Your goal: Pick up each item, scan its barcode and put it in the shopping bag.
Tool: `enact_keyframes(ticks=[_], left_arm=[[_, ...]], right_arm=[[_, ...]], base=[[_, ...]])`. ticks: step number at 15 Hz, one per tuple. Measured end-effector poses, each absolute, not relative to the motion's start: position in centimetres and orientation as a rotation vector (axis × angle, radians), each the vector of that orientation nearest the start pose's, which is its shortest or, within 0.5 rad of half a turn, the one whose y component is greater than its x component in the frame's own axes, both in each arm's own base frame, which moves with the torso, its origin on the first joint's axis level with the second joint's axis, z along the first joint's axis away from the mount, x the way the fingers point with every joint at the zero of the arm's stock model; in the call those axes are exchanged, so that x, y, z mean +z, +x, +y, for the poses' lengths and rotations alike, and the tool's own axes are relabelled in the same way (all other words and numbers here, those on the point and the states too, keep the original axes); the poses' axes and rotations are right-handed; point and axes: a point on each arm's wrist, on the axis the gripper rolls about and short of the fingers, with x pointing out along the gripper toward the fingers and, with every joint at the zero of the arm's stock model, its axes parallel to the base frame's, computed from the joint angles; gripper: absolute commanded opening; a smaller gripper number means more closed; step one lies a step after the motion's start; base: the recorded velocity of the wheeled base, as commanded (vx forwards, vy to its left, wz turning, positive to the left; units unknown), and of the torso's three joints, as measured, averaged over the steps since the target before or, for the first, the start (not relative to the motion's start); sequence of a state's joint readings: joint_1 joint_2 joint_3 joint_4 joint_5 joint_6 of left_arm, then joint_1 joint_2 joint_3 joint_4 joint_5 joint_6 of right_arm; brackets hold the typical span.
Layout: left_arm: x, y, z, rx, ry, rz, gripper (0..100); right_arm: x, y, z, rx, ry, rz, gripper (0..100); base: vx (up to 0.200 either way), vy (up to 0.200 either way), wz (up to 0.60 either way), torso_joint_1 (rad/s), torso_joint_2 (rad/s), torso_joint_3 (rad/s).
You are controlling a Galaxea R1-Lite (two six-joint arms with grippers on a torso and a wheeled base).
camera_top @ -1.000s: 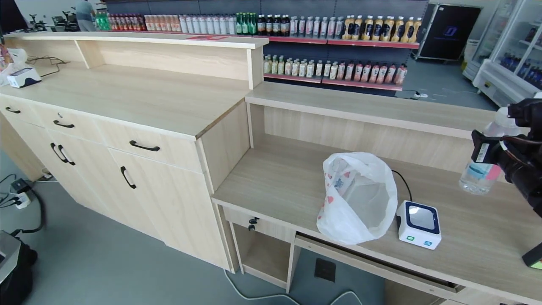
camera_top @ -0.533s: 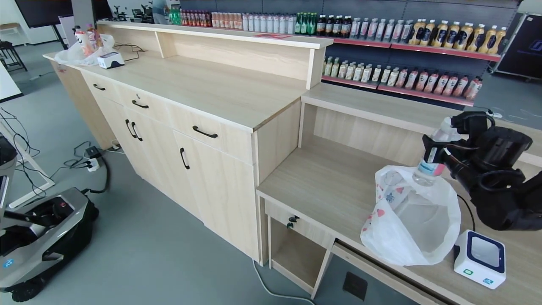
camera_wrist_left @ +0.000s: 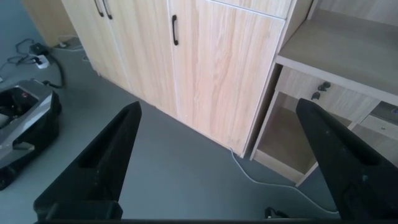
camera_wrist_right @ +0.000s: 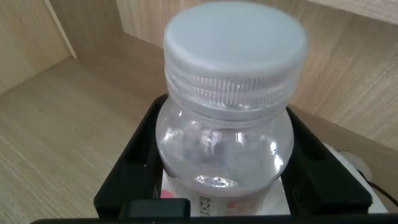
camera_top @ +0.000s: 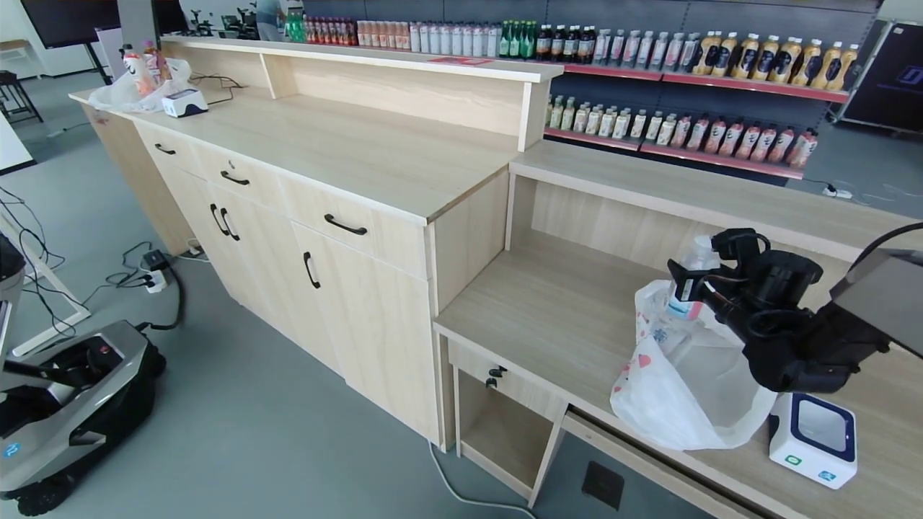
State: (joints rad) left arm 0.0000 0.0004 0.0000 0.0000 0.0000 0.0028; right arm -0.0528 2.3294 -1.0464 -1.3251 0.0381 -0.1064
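My right gripper (camera_top: 703, 265) is pinching the clear, white-capped plastic bottle (camera_top: 683, 303) upright above the white plastic shopping bag (camera_top: 670, 382) by the worktop's (camera_top: 562, 310) front edge, I'd say ready to drop in. Left gripper (camera_wrist_left: 219, 106) spread, empty.

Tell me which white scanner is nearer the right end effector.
The scanner beside the shopping bag on the low desk; the other scanner sits far off on the tall counter.
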Motion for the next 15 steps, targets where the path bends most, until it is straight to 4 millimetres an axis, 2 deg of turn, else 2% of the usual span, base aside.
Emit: enact_keyframes(ticks=[4, 8, 15], left_arm=[[7.5, -2.3, 0.0, 0.000, 0.003, 0.000, 100], [7.5, -2.3, 0.0, 0.000, 0.003, 0.000, 100], [7.5, -2.3, 0.0, 0.000, 0.003, 0.000, 100]], right_arm=[[4.5, 44.3, -2.5, -0.017, -0.103, -0.015, 0], [2.3, 44.7, -2.7, -0.018, -0.101, -0.006, 0], [0.7, 44.1, -3.0, -0.023, -0.104, 0.035, 0]], base=[[0.000, 0.000, 0.00, 0.000, 0.00, 0.000], [0.000, 0.000, 0.00, 0.000, 0.00, 0.000], [0.000, 0.000, 0.00, 0.000, 0.00, 0.000]])
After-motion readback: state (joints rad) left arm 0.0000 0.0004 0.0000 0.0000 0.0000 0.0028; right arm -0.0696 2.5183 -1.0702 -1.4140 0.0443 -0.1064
